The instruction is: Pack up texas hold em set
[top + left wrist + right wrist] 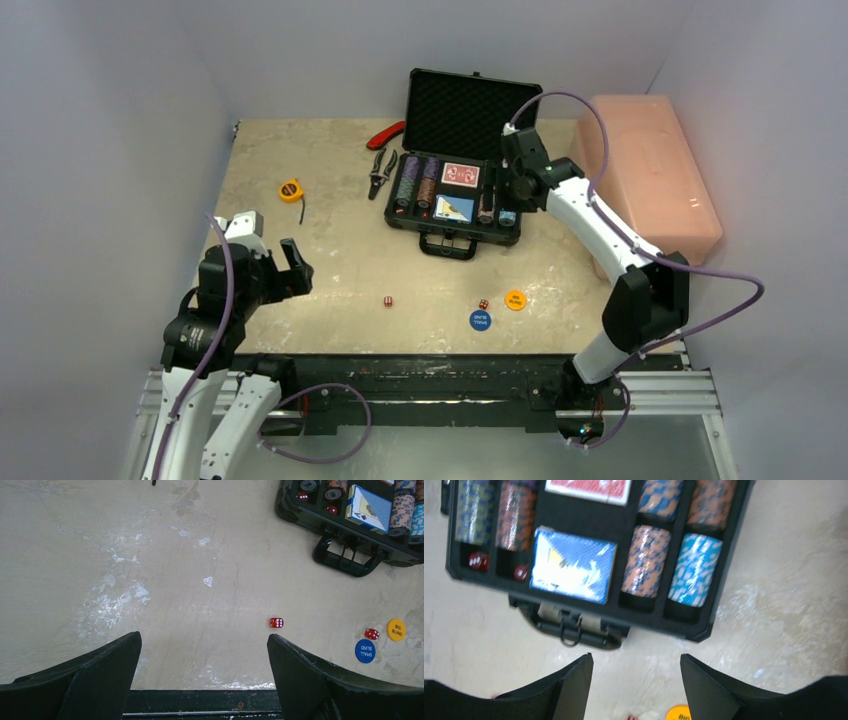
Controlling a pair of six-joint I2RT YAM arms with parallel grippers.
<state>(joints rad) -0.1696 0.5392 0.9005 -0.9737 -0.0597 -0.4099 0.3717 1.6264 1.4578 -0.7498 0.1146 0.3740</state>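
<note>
Left fingers (107,672): spread wide, empty, over near-left table (150,555).
Right fingers (569,685): spread, empty, above near edge of open case (455,232), far centre.
Loose, near right: dice (276,622), blue disc (365,650), orange disc (396,629).
Dice: light, hard, probably skittish; pinch opposite faces.
Discs: thin, flat; probably need an edge grip.

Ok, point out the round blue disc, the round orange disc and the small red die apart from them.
round blue disc (365,651): left wrist view, centre of top face.
round orange disc (396,629): left wrist view, centre of top face.
small red die (276,623): left wrist view, its middle.
</note>
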